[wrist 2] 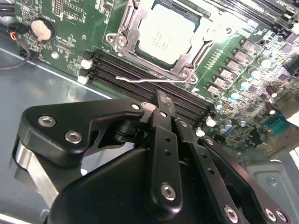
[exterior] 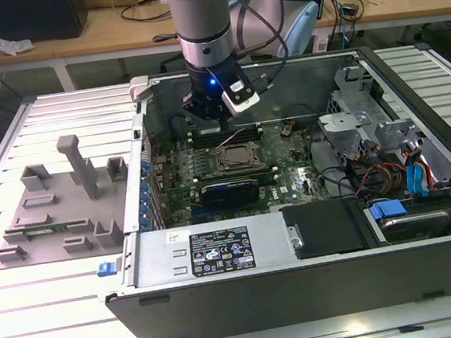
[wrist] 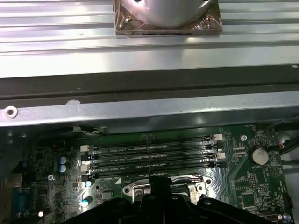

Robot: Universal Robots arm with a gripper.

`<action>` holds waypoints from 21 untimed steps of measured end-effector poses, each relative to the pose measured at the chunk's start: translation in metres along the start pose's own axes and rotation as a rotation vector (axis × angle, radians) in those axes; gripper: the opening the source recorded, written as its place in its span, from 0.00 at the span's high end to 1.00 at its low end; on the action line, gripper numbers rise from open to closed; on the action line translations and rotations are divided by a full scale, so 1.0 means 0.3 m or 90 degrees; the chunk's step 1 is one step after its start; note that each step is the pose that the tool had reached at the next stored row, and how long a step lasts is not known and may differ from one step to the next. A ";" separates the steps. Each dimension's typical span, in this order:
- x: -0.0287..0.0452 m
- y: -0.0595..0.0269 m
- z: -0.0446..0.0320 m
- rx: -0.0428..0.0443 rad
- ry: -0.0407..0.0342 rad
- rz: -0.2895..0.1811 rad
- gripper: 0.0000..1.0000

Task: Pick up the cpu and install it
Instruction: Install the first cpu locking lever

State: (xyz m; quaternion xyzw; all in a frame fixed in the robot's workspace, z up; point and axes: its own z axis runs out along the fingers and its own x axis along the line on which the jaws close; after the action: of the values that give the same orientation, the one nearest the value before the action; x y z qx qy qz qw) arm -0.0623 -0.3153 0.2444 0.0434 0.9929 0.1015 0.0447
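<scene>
my claw [wrist 2: 159, 100] hangs inside the open computer case [exterior: 218, 254], low over the green board [wrist 2: 56, 42]. in the second wrist view my two fingers [wrist 2: 164, 140] look pressed together, with nothing between them. their tip is above the long black memory slots [wrist 2: 121, 65], just beside the socket frame [wrist 2: 122, 41]. i cannot tell whether it touches anything.

the cpu [wrist 2: 166, 37] is not in my grasp. it lies flat in the socket, silver top up, with the metal frame around it. a thin wire lever [wrist 2: 140, 79] runs along the frame's edge on the side of the memory slots. the socket sits about midway across the board, and the memory slots lie between it and the case's back wall. a round coin battery [wrist 2: 39, 29] sits on the board off to one side of the socket, apart from it.

in the exterior view my arm [exterior: 202, 26] comes straight down into the back half of the case. the case stands on the slatted worktop [exterior: 31, 318]. a grey fixture plate [exterior: 52, 211] with upright blocks lies on the worktop just outside the case wall, on the exterior view's left. bundled cables [exterior: 372, 178] and blue connectors fill the case's corner on the exterior view's right.
</scene>
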 end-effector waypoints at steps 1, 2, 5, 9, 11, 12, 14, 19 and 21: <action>0.000 0.000 0.002 0.0002 -0.0028 0.001 0.89; 0.000 -0.001 0.003 0.0005 -0.0058 0.002 0.89; 0.001 -0.002 0.010 0.0009 -0.0187 0.006 0.89; 0.001 -0.004 0.021 0.0008 -0.0258 0.010 0.89; 0.001 -0.005 0.027 0.0008 -0.0283 0.011 0.89; 0.000 -0.006 0.029 0.0008 -0.0292 0.012 0.89; 0.000 -0.007 0.035 0.0008 -0.0309 0.013 0.89; 0.000 -0.009 0.054 0.0009 -0.0333 0.015 0.89; 0.000 -0.004 0.059 0.0009 -0.0336 0.016 0.89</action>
State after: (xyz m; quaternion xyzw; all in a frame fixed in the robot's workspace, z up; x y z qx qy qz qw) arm -0.0607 -0.3132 0.2269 0.0585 0.9908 0.1001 0.0696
